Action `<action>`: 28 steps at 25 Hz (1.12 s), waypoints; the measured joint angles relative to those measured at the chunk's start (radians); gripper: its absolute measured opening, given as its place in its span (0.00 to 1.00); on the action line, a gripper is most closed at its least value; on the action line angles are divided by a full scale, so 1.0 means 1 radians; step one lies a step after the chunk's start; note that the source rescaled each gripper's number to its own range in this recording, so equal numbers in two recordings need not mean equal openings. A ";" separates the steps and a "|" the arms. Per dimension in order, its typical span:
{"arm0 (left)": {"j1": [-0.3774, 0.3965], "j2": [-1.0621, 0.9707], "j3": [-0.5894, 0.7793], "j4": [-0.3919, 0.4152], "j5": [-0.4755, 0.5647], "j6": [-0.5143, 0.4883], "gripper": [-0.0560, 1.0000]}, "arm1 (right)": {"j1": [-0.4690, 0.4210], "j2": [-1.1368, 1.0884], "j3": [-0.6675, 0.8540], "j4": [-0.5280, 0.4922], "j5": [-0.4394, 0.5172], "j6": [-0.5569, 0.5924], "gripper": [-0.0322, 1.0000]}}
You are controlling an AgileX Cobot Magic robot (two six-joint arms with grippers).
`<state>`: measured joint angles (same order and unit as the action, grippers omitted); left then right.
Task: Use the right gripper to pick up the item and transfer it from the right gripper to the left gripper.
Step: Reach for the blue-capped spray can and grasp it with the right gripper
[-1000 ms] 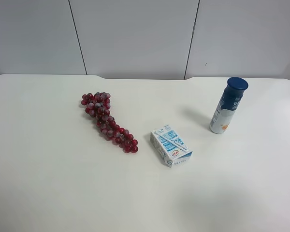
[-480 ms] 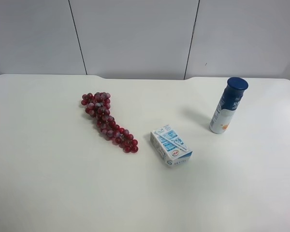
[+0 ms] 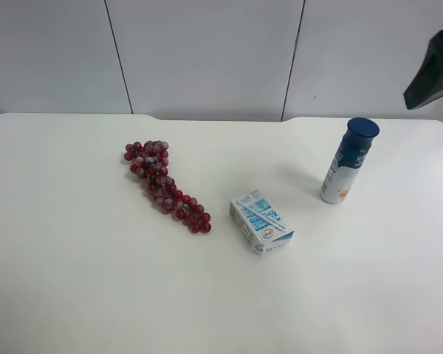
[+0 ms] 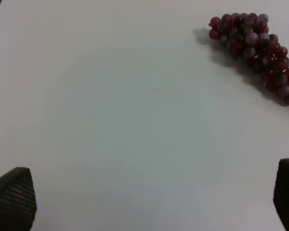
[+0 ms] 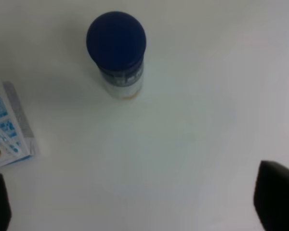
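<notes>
Right gripper arrived above bottle, apart, jaws wide

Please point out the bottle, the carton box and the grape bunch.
bottle [image 3: 337, 182], exterior high view, white lower body
carton box [image 3: 260, 215], exterior high view, printed top face
grape bunch [image 3: 165, 188], exterior high view, middle of the cluster

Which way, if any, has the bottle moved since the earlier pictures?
No. The bottle stands upright on the same spot, just as far from the carton.

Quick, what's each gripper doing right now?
Left gripper: open, holding nothing.
Right gripper: open, holding nothing; the bottle stands apart from it.
</notes>
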<state>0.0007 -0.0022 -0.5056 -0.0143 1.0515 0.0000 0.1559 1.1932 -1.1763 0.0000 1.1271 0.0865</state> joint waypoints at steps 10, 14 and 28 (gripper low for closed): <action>0.000 0.000 0.000 0.000 0.000 0.000 1.00 | 0.000 0.309 -0.148 0.000 0.029 0.000 1.00; 0.000 0.000 0.000 0.000 0.000 0.000 1.00 | 0.000 0.373 -0.152 0.000 0.013 0.000 1.00; 0.000 0.000 0.000 0.000 0.000 0.000 1.00 | 0.000 0.519 -0.154 0.000 -0.120 0.000 1.00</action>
<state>0.0007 -0.0022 -0.5056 -0.0143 1.0515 0.0000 0.1559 1.7119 -1.3303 0.0000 1.0069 0.0865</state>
